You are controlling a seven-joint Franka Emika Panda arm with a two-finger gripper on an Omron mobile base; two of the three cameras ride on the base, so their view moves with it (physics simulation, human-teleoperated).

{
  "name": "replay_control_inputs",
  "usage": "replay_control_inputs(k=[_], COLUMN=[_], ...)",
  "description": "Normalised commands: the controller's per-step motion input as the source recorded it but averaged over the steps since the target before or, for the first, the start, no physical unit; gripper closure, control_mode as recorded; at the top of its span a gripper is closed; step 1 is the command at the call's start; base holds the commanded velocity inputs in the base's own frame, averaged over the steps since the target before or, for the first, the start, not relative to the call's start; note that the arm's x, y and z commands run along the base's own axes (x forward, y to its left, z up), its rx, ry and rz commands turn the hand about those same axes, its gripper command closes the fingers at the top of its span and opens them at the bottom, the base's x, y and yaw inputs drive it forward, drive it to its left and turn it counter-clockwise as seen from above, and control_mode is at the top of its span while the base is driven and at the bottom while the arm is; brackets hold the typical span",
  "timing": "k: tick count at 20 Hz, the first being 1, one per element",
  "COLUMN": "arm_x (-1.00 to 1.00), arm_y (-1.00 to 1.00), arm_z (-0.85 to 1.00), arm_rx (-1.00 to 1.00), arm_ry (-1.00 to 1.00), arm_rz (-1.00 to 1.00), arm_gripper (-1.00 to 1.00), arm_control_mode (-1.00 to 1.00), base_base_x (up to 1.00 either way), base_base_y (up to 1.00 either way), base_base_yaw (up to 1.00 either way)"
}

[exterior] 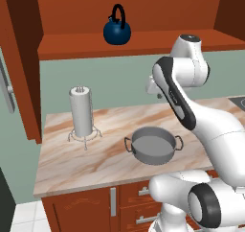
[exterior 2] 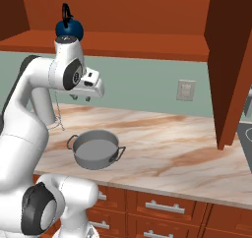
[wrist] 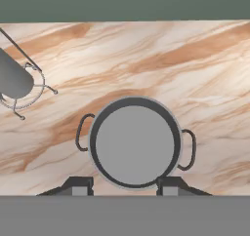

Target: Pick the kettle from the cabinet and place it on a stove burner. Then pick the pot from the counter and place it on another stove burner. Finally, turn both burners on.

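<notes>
While the kettle [exterior: 116,30] sits shelved, the claw [wrist: 126,185] hangs spread above the pot [wrist: 135,142].

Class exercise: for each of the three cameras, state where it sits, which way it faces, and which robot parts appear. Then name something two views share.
Left base view: behind the arm's left, facing the counter and cabinet; arm at lower right.
Right base view: behind its right, facing the same counter; arm at lower left, claw above the counter.
Hand view: on the hand, looking straight down at the pot; both fingertips at the bottom.
Shared: both base views show the pot and the kettle on the shelf.
</notes>
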Motion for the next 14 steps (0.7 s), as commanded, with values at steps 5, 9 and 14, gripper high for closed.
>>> replay_control_inputs(k=[5,9,14], arm_x=[-0.07,-0.09,-0.22], arm_y=[0.00,0.04,0.01], arm_z=[0.00,0.02,0.03], arm_rx=[0.00,-0.02,0.00], arm_ry=[-0.04,-0.11,-0.23], arm_rz=[0.00,0.00,0.00], arm_gripper=[-1.00,-1.00,-1.00], arm_control_mode=[-1.00,-1.00,-1.00], base_base_x=[0.00,0.00,0.00], base_base_y=[0.00,0.00,0.00], base_base_yaw=[0.00,0.00,0.00])
